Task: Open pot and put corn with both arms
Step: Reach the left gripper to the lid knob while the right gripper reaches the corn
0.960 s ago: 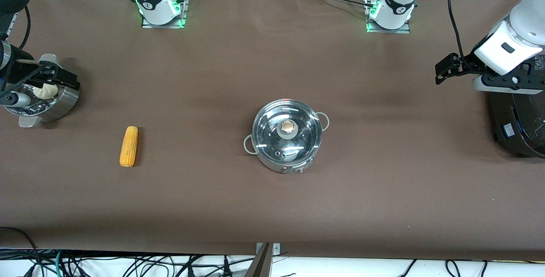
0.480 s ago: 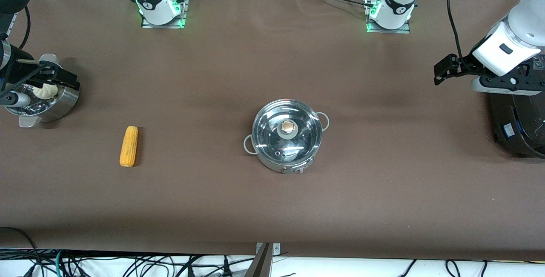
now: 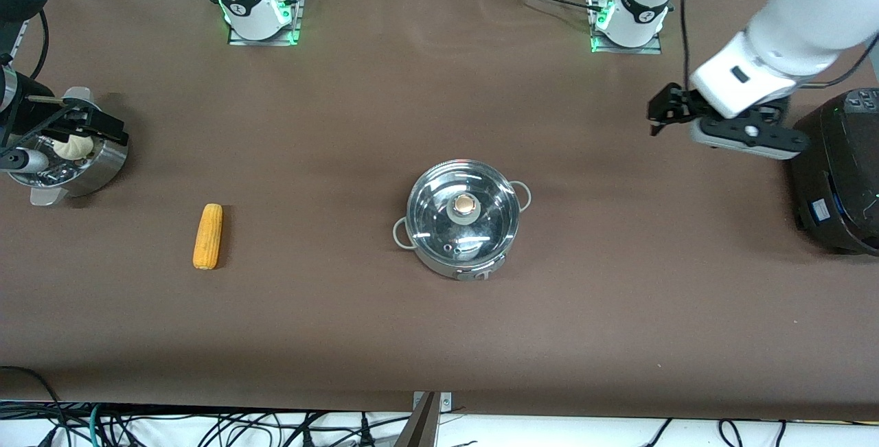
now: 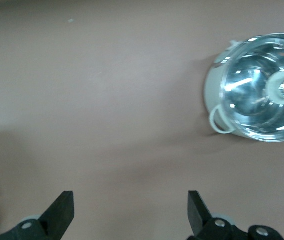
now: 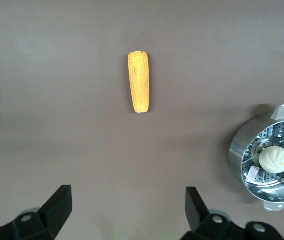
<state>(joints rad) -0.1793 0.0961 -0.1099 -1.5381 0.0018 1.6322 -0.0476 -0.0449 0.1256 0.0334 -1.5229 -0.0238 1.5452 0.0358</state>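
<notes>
Lid on the pot, corn on the table, both claws released

We see the pot [image 3: 461, 228] at frame centre with its glass lid [image 3: 462, 217] on; the corn [image 3: 207, 235] lies at lower-left of it on the table [image 3: 439, 337]. Our left gripper [image 3: 660, 114] hangs spread and empty at upper right, near the black cooker [image 3: 838, 172]. Our right gripper [image 3: 103, 128] waits, fingers apart, over the steamer basket [image 3: 103, 165] with its bun [image 3: 72, 147]
</notes>
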